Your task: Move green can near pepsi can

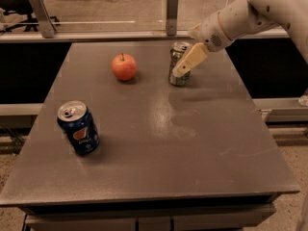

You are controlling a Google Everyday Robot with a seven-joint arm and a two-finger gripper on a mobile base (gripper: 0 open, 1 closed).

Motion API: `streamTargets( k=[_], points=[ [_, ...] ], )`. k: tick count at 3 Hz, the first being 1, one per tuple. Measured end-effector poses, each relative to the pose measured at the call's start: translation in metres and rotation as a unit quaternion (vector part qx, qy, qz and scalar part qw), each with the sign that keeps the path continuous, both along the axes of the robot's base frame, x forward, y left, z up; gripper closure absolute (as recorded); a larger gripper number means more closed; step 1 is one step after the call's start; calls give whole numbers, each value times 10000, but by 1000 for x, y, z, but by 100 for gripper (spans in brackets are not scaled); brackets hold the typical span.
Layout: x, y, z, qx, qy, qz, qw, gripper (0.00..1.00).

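Observation:
The green can [176, 57] stands upright at the far right of the grey table [192, 143]. My gripper [181, 67] comes in from the upper right and sits at the can, with its beige tip across the can's front. The pepsi can [79, 127], dark blue with a silver top, stands upright near the table's left front, far from the green can.
A red apple [124, 67] sits at the far middle of the table, left of the green can. A rail with metal posts [172, 11] runs behind the table. The white arm [250, 13] reaches over the far right corner.

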State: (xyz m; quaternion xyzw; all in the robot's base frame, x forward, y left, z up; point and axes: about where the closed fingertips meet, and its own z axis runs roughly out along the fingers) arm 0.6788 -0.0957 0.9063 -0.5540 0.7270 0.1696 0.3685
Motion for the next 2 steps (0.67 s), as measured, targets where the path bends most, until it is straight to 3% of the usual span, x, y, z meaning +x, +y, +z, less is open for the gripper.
streamTargets(
  k=[1, 2],
  points=[
    [-1, 3, 1, 29, -14, 54, 10000, 0],
    [-1, 6, -2, 31, 3, 74, 10000, 16]
  ],
)
